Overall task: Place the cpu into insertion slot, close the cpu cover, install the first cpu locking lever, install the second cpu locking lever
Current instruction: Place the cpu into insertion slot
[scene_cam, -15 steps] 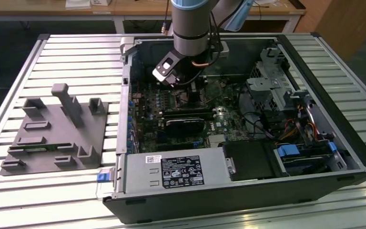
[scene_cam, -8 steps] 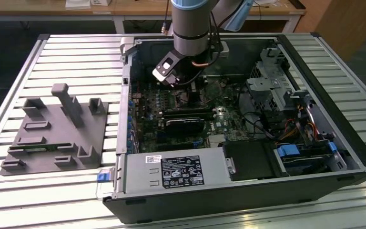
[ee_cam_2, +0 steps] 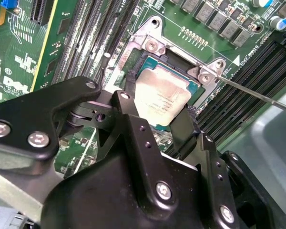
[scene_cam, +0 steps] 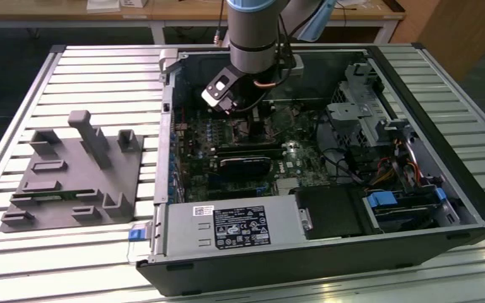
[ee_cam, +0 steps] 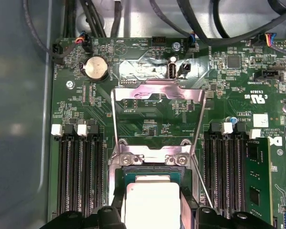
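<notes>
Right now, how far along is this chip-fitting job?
Nothing looks finished. In hand: the pincer grips the cpu right at the insertion slot; whether it is seated I cannot tell. Left: the cpu cover stands open and a locking lever is unlatched.

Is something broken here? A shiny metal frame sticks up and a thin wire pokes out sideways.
Nothing looks damaged. The cpu cover stands swung open off the insertion slot, the thin lever unlatched, while the tool grips the cpu at the slot.
</notes>
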You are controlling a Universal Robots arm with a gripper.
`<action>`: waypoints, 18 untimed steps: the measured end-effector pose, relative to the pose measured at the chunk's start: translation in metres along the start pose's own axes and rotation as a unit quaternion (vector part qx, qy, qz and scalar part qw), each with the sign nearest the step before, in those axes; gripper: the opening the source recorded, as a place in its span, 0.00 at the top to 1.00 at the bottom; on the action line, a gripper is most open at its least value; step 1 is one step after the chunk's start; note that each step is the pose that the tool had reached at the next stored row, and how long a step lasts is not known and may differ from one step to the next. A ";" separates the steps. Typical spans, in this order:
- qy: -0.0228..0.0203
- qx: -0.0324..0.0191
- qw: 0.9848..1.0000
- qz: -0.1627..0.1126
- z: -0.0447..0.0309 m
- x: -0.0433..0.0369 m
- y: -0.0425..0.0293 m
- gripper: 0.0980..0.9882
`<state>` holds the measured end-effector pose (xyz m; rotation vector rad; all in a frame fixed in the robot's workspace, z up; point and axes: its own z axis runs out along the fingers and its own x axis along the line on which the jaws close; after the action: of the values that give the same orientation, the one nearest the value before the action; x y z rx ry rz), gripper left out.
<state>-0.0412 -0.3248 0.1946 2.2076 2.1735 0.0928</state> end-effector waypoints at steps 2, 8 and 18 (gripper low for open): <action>-0.001 0.000 1.000 0.007 0.0002 0.0000 0.0000 0.50; -0.001 0.000 1.000 0.009 0.0007 0.0000 0.0001 0.50; -0.001 0.000 1.000 0.009 0.0024 -0.0001 0.0005 0.50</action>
<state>-0.0406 -0.3248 0.1922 2.2277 2.1521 0.0916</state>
